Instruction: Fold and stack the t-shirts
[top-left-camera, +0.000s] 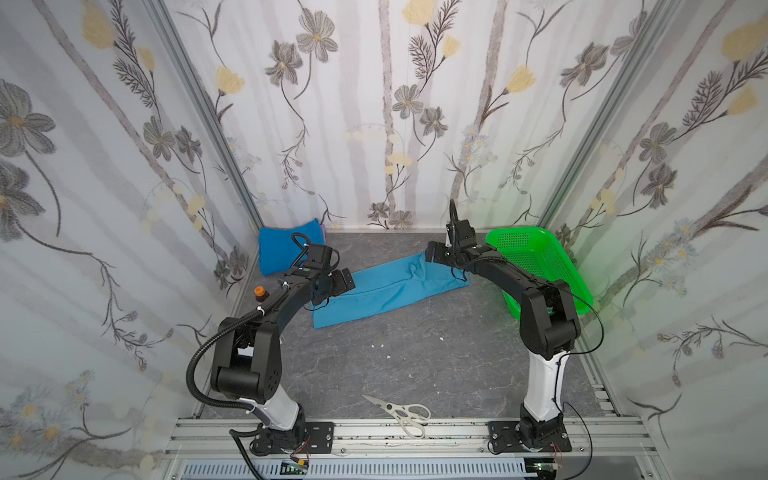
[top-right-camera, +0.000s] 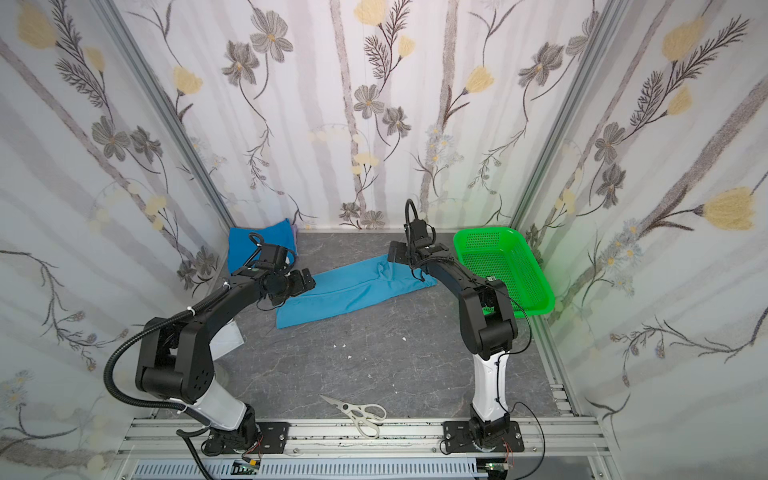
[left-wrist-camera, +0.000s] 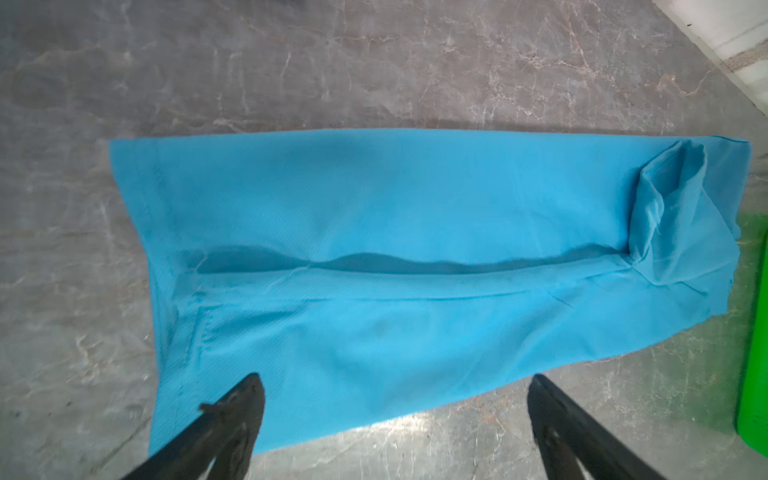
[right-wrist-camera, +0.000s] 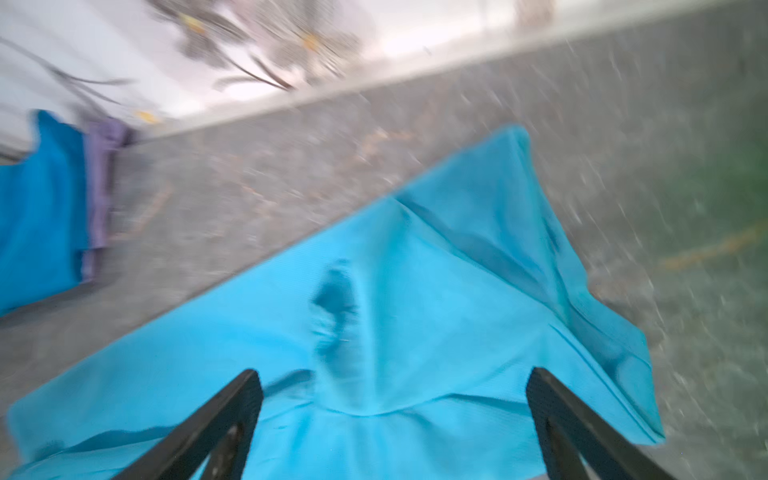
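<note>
**Long blue shirt lies between two open pincers**

In the far left corner, the darker blue t-shirt (top-left-camera: 284, 249) lies folded by the wall (a bit of purple cloth (right-wrist-camera: 102, 183) peeks out beside it). Next comes the left pincer (left-wrist-camera: 395, 382). Its fingers are wide apart and hold nothing, and it hangs above the left end of the light blue t-shirt (top-left-camera: 386, 286). That shirt lies in the middle of the surface (top-left-camera: 415, 365) as a long strip with its sides folded in. The right pincer (right-wrist-camera: 395, 376) is over the shirt's right end, wide apart and empty too, though its wrist view is blurry. To the right of that arm sits the green basket (top-left-camera: 536, 257).

What could go wrong? A sleeve (left-wrist-camera: 665, 199) is bunched in a lump near the right end, and I think folding over it would make a bumpy fold. The flaps meet loosely along the middle, so a pincer that pinches only the top layer could pull the strip open. The right arm is near the basket and could knock it.

The surface is grey like marble, with small white crumbs (top-left-camera: 388, 356). Scissors (top-left-camera: 399, 411) lie at the front, well apart from the cloth. Flowered walls (top-left-camera: 374, 124) stand on three sides.
</note>
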